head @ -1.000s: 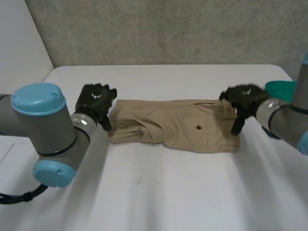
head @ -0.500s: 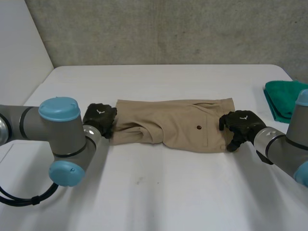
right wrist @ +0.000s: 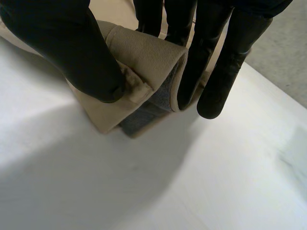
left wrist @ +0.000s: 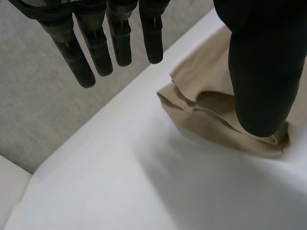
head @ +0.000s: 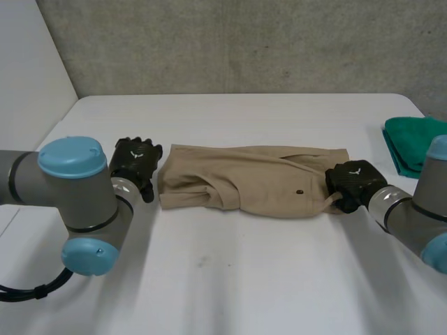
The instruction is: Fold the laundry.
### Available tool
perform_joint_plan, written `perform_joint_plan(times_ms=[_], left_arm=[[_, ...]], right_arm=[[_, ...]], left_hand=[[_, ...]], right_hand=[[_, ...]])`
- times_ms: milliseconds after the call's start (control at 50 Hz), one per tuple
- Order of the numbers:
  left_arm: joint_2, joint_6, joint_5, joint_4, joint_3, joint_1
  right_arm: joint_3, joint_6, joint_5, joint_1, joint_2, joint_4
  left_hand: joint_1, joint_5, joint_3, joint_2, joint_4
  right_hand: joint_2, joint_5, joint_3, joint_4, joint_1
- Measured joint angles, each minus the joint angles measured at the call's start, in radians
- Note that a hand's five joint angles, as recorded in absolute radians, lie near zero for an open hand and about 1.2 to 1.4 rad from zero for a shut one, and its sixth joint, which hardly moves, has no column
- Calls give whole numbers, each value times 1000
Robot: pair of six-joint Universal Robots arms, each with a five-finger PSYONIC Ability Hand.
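One folded tan garment lies 9-to-3 o'clock on the white bench; right hand clamps and partly hides its 3 o'clock end; left hand, fingers straight, beside the other.

One tan garment, one green cloth and two robot hands.

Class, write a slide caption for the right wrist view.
Right hand pinches a rolled edge of the khaki garment on the white table.
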Motion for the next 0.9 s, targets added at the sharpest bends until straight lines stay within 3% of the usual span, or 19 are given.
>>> perform_joint_plan(times_ms=[160,300,360,460,580,740,800,900], left_arm=[[105,-7,-2,-1,-54,-2],[172,-10,-1,-1,-111,0],[201,-13,0,-1,-143,0],[220,-15,0,-1,-161,0],[227,-16,-2,0,-158,1],[238,-32,-6,-1,-146,-1],[244,-54,-7,-1,-137,-5],[246,-77,-7,-1,-119,-9]], right_arm=[[7,-103,4,-67,-65,49],[-35,-324,36,-126,-95,153],[-97,-448,94,-135,-102,204],[-196,-526,146,-76,-105,225],[-320,-543,140,72,-95,218],[-392,-553,-49,321,-15,210],[-388,-563,-178,430,51,219],[-379,-566,-255,480,117,242]], left_hand=[[0,-3,0,-1,0],[-3,-15,-13,-15,-13],[-78,-72,-74,-73,-66],[-85,-95,-91,-93,-87],[-85,-95,-91,-93,-87],[-85,-95,-91,-93,-87],[-85,-95,-91,-93,-87],[-85,-95,-91,-94,-87]], right_hand=[[0,0,0,0,25],[0,0,0,1,30],[0,0,0,3,40],[0,0,0,3,55],[0,0,16,3,58],[0,0,32,3,61],[0,0,36,3,61],[0,0,36,3,61]])
